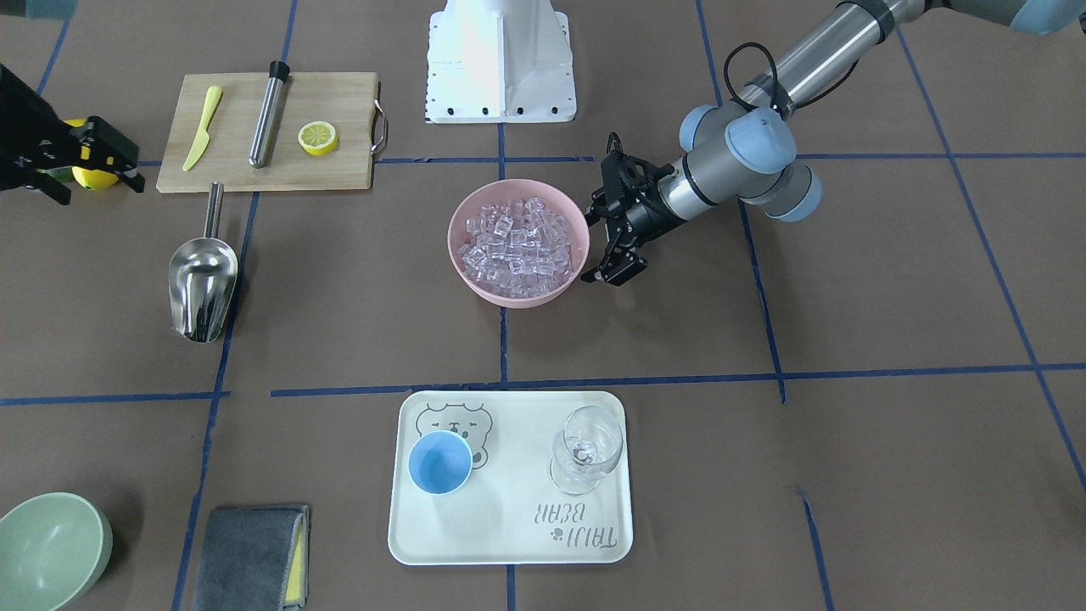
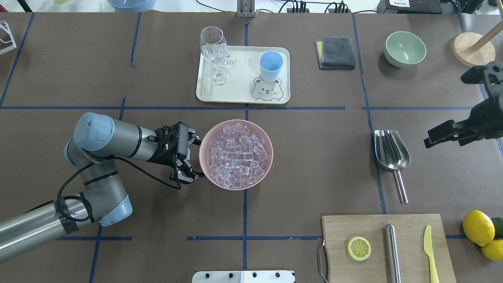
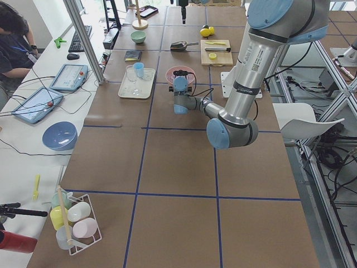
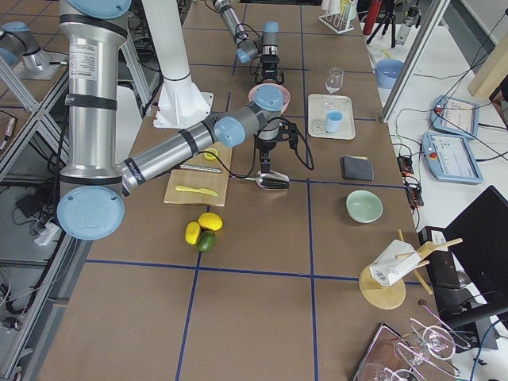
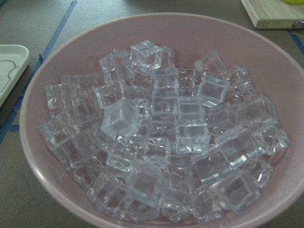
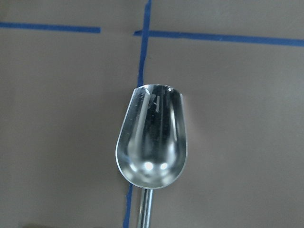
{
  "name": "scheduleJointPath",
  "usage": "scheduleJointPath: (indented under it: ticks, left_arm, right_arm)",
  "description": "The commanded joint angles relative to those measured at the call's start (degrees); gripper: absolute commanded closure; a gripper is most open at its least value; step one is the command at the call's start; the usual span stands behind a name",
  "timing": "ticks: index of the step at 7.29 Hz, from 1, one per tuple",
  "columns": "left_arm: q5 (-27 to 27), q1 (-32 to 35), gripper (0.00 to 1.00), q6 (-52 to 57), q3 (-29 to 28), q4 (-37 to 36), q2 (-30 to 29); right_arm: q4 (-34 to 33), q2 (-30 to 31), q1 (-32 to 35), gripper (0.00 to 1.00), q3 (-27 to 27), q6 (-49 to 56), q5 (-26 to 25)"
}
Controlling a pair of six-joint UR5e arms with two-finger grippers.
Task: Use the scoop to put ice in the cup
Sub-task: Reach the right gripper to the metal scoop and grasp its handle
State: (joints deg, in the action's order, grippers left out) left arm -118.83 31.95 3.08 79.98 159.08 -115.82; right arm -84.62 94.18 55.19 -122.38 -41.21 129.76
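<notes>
The ice (image 2: 235, 155) fills a pink bowl (image 2: 204, 167) at the table's middle and fills the left wrist view (image 5: 161, 137). My left gripper (image 2: 189, 156) is open and empty, right beside the bowl's left rim. The steel scoop (image 2: 391, 151) lies empty on the table to the right, handle toward me; it also shows in the right wrist view (image 6: 152, 137). My right gripper (image 2: 448, 110) is open and empty, raised to the right of the scoop. The light-blue cup (image 2: 270, 65) stands upright and empty on a cream tray (image 2: 239, 92) at the far middle.
A wine glass (image 2: 214, 51) stands on the tray left of the cup. A cutting board (image 2: 408, 228) at near right holds a lemon slice, a steel cylinder and a yellow knife. Lemons (image 2: 477, 228), a green bowl (image 2: 404, 49) and a grey cloth (image 2: 336, 53) are on the right side.
</notes>
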Motion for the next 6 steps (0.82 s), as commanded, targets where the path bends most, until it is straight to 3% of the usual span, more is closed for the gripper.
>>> scheduleJointPath:
  ticks: [1,2,4,6]
  left_arm:
    - [0.0,0.0,0.0,0.2,0.0,0.0,0.1]
    - [0.0,0.0,0.0,0.3,0.0,0.0,0.1]
    - [0.0,0.0,0.0,0.3,0.1,0.0,0.0]
    - [0.0,0.0,0.0,0.3,0.1,0.0,0.1]
  right_arm:
    - [8.8,2.4,-12.8,0.0,-0.1,-16.6,-10.3]
    - [12.4,3.7,-16.2,0.0,1.5,-18.7,-13.7]
    - [15.1,4.9,-18.2,0.01,4.9,-19.0,-13.9]
    - [15.2,4.9,-20.0,0.11,6.4,-19.3,-15.0]
